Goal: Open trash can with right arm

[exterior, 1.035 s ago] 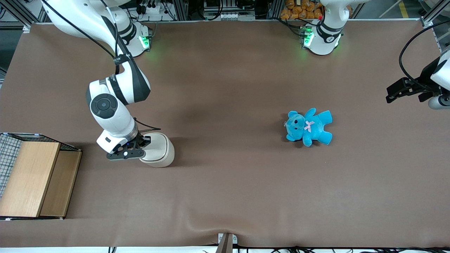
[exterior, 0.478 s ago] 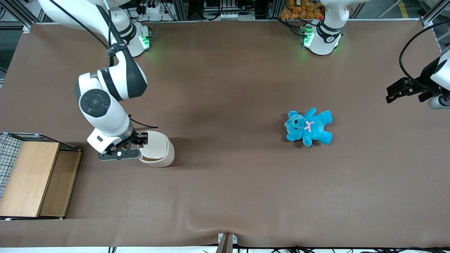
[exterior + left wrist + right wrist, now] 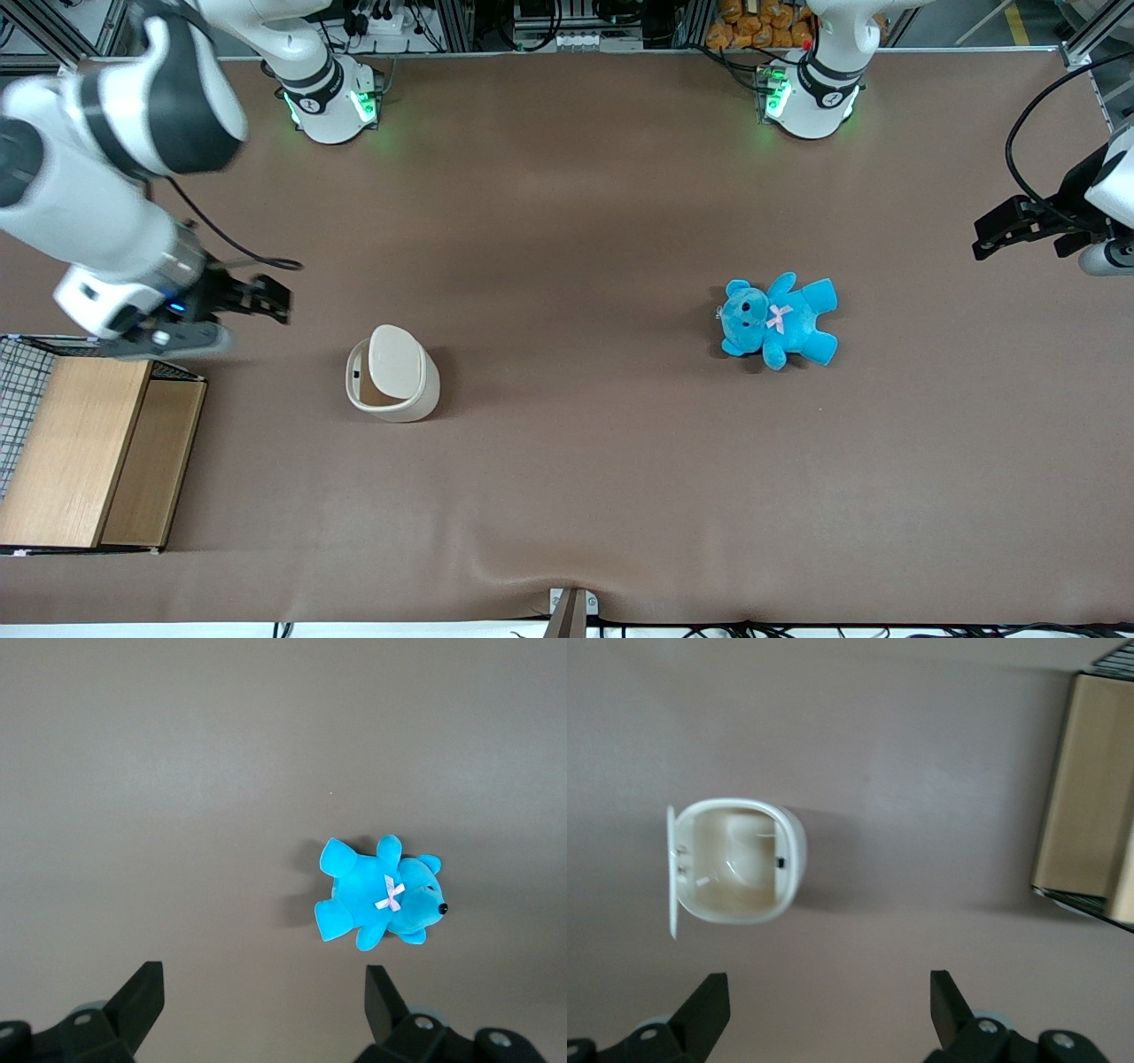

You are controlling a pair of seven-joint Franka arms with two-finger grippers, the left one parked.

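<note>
The cream-white trash can (image 3: 394, 377) stands on the brown table. Its flat lid (image 3: 396, 349) is swung up and stands open. In the right wrist view the trash can (image 3: 744, 859) shows its tan inside, with the lid (image 3: 671, 873) seen edge-on at its rim. The right arm's gripper (image 3: 270, 303) is open and empty. It hangs above the table, apart from the trash can, toward the working arm's end and a little farther from the front camera. In the wrist view the gripper (image 3: 828, 1010) holds nothing between its two black fingers.
A wooden box (image 3: 89, 452) in a wire frame sits at the working arm's end of the table, also seen in the right wrist view (image 3: 1090, 797). A blue teddy (image 3: 780, 321) lies toward the parked arm's end, seen too in the left wrist view (image 3: 381, 904).
The gripper was at the trash can's lid and has lifted away toward the working arm's end. The lid went from flat to swung open.
</note>
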